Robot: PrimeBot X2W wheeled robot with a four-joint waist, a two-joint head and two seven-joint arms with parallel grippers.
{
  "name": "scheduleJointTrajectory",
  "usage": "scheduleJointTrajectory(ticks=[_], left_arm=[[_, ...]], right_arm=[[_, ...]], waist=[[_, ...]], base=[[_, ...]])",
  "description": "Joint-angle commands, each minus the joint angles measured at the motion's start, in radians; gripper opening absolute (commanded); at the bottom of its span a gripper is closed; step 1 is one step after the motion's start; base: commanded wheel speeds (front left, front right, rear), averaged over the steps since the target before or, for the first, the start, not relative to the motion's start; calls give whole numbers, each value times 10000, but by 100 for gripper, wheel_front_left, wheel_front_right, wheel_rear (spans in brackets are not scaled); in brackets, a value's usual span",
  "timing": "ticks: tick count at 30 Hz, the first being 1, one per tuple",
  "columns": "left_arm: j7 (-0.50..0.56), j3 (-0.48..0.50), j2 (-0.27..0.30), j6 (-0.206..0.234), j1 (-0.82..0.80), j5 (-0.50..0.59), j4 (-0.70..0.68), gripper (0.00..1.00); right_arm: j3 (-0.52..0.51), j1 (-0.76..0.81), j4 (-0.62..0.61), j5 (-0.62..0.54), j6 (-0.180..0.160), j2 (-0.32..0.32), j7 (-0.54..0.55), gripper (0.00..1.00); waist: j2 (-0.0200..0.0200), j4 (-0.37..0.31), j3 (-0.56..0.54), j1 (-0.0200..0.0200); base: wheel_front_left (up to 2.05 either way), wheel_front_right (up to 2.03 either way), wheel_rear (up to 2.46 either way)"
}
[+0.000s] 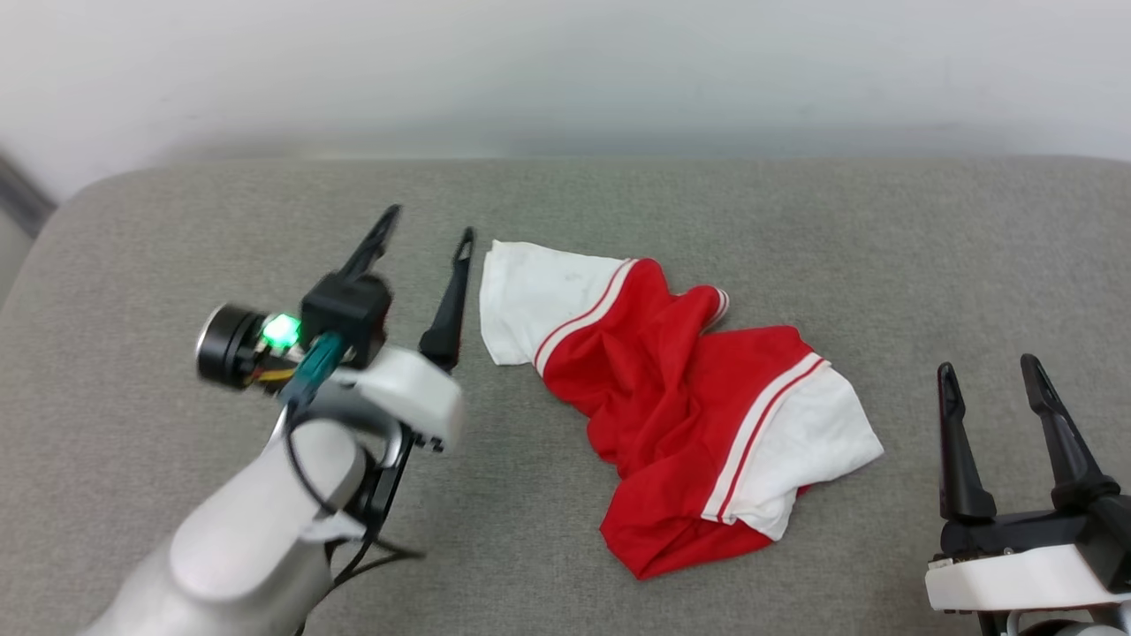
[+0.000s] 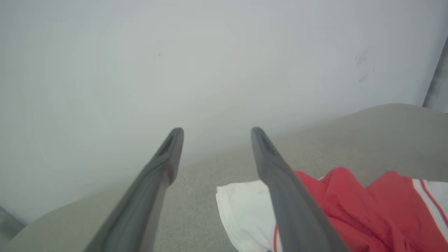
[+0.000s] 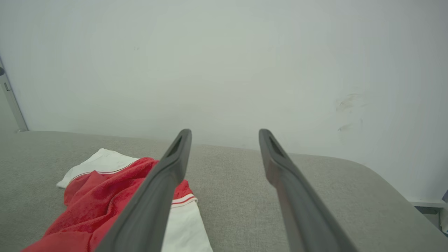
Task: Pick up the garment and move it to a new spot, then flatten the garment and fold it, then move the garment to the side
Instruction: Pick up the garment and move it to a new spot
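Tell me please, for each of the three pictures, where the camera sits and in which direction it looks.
Head view: from the robot's head, looking forward and down at the garment on the cushion; left gripper, pale forearm and right gripper show.
Left wrist view: on the left wrist, looking along its fingers toward the wall, garment at lower right.
Right wrist view: on the right wrist, along its fingers, garment at lower left.
Shared: all three show the garment, cushion and wall.

Grey fabric-covered bench point(image 1: 795, 212), rounded at the far left corner. Along its far edge, a plain pale wall point(image 1: 565, 71), with faint scuff marks point(image 3: 350, 105) toward the right. At far left, a slim grey upright strip point(image 3: 10, 101) against that wall.
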Motion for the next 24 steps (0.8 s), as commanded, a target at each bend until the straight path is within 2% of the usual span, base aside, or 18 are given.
scheduleJointTrajectory(ticks=[1,6,9,12,13,14,24], left_arm=[[-54,548,30,301,733,384,-394,100],[-50,2541,-132,923,2775,1611,-1650,100],[-50,3481,-376,963,3913,2399,-2138,100],[-51,4345,-752,782,4801,2972,-2425,100],[-52,5095,-1201,515,5672,3449,-2552,100],[-52,5304,-1354,393,5915,3593,-2558,100],[-53,6594,-2603,-951,7192,4888,-2294,100]], right_arm=[[-34,110,-7,10,-7,27,-21,100],[-51,246,20,57,-7,27,-22,100],[-38,337,70,135,-7,27,-22,100],[15,414,145,244,-7,27,-22,100],[50,481,208,319,-7,27,-22,100],[59,524,227,342,-7,27,-22,100],[104,879,481,620,-7,27,-22,100]], waist=[[0,202,-185,1],[0,358,-361,1],[0,404,-462,1],[0,420,-569,1],[0,416,-693,1],[0,415,-738,1],[0,477,-961,1]], base=[[0,0,0],[0,0,0],[0,0,0],[0,0,0],[0,0,0],[0,0,0],[0,0,0]])
